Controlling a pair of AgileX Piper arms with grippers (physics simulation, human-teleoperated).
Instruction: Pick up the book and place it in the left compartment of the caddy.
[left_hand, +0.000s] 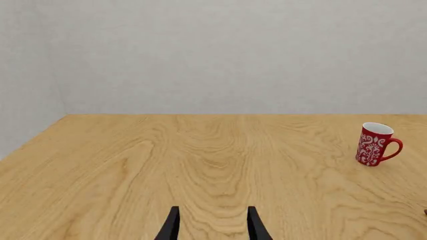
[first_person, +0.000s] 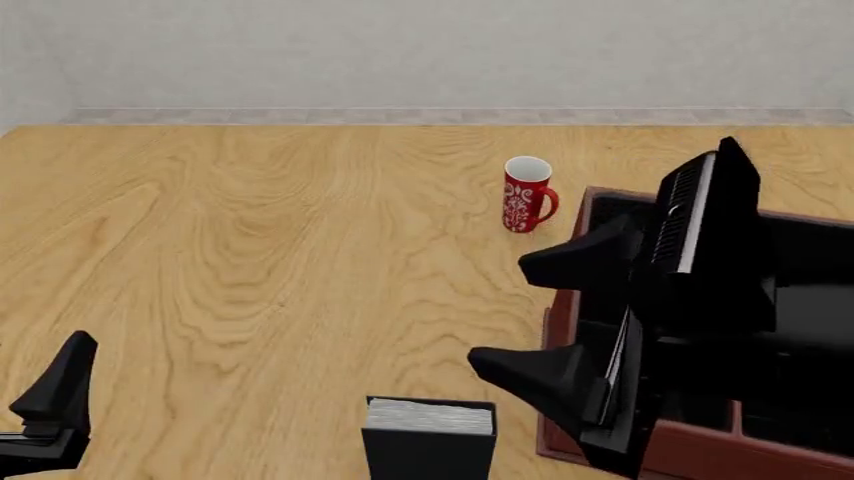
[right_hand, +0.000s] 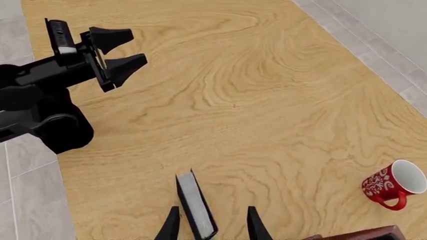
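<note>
The book (first_person: 430, 440) stands upright on the table near the front edge, black-covered with its white page edge facing up. In the right wrist view the book (right_hand: 195, 205) lies in line with the gap between the fingers, below them and untouched. My right gripper (first_person: 498, 310) hangs open and empty just left of the caddy. The caddy (first_person: 707, 452) is a reddish-brown box at the right. Its left compartment (first_person: 614, 213) is mostly hidden by my right arm. My left gripper (left_hand: 212, 222) is open and empty, low at the front left of the table (first_person: 54, 400).
A red patterned mug (first_person: 526, 195) stands on the table just behind the caddy's far left corner; both wrist views also show the mug (left_hand: 375, 145) (right_hand: 393, 185). Bare wooden table stretches left and back to a grey wall.
</note>
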